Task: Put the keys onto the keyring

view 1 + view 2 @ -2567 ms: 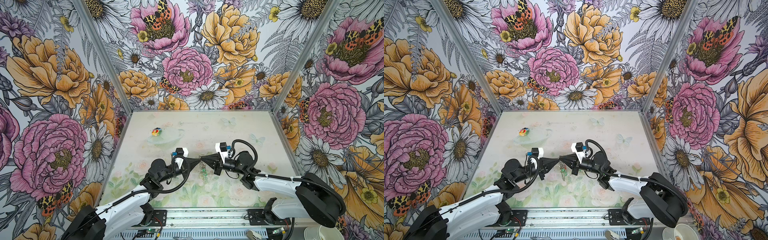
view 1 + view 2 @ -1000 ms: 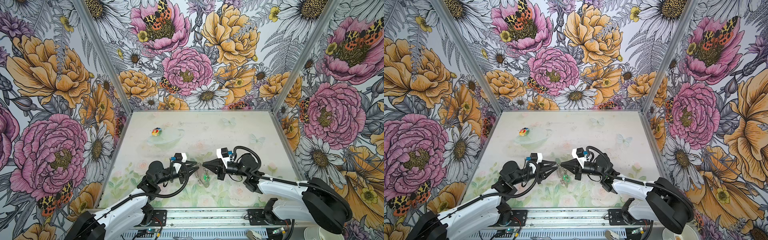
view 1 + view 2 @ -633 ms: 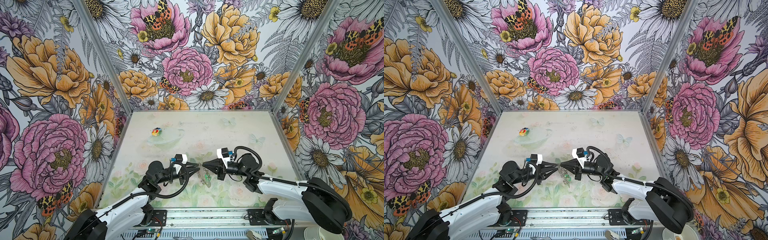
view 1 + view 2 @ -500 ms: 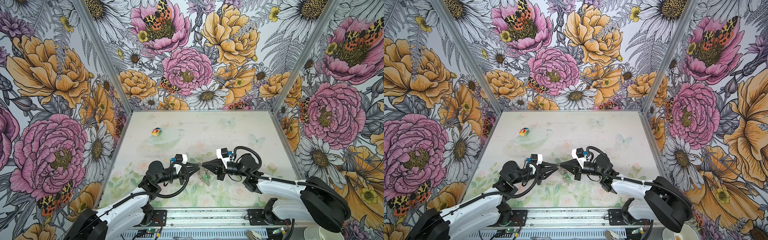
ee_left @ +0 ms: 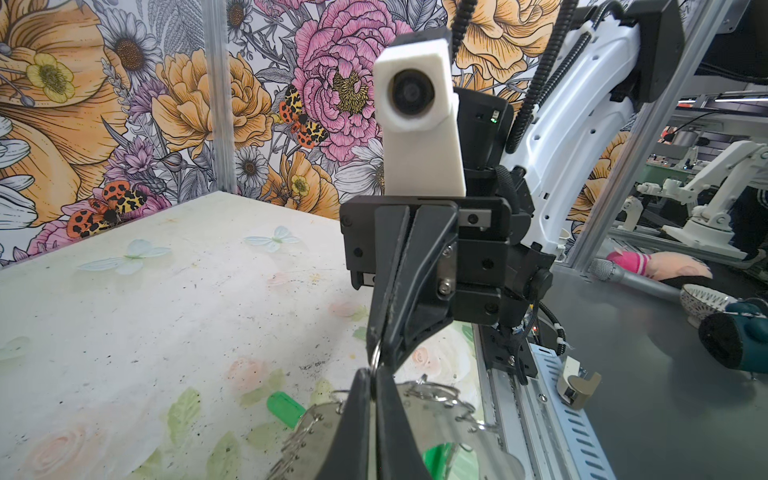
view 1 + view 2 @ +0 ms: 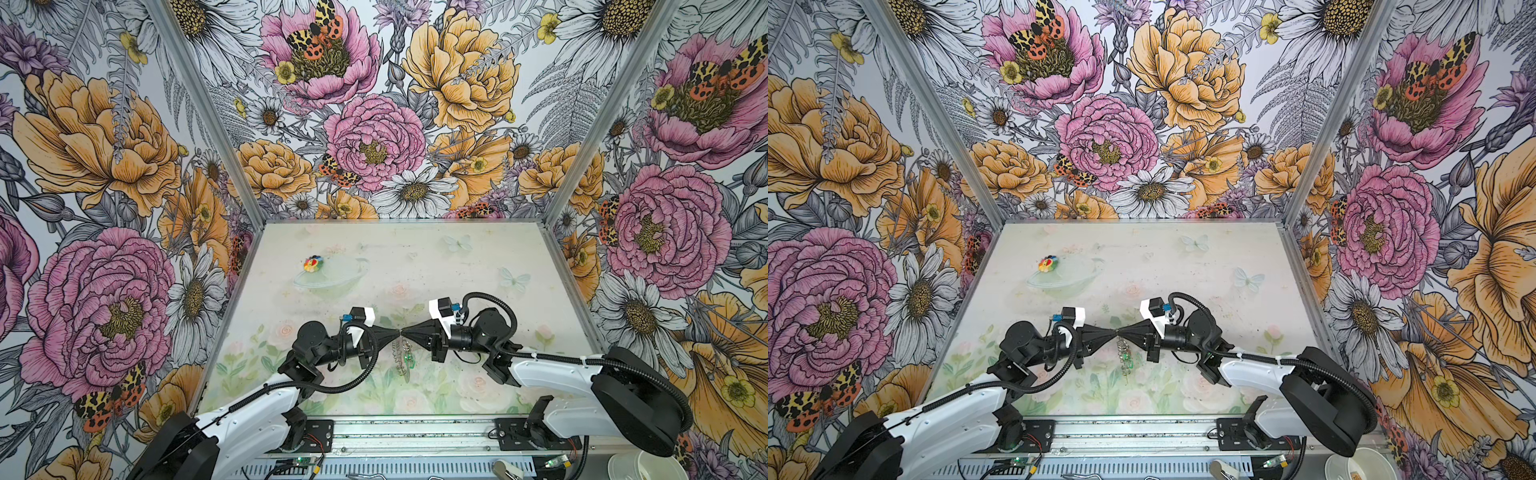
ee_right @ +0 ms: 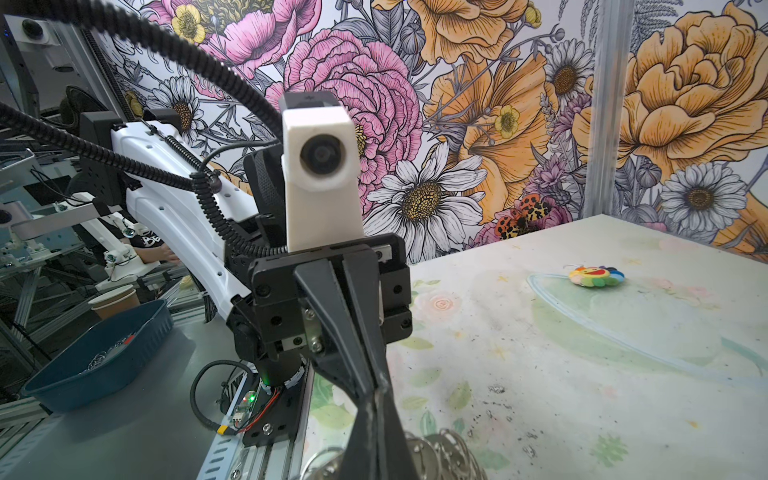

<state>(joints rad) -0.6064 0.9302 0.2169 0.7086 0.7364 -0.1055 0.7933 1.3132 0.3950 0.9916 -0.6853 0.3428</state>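
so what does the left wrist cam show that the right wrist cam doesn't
Only the left wrist view: the green-headed keys, the grey band of the keyring, and the right gripper head-on. Only the right wrist view: the multicoloured toy on the table, the left gripper head-on, and a blue bin off it. Both: the keyring's silver loops and the two shut grippers meeting tip to tip.

left gripper (image 6: 397,332), right gripper (image 6: 404,332) meeting tip-to-tip over desk (image 6: 457,270) front-centre | keyring (image 6: 400,353) hanging beneath them, keys (image 6: 409,360) on its right | toy (image 6: 312,263) lying behind, leftward
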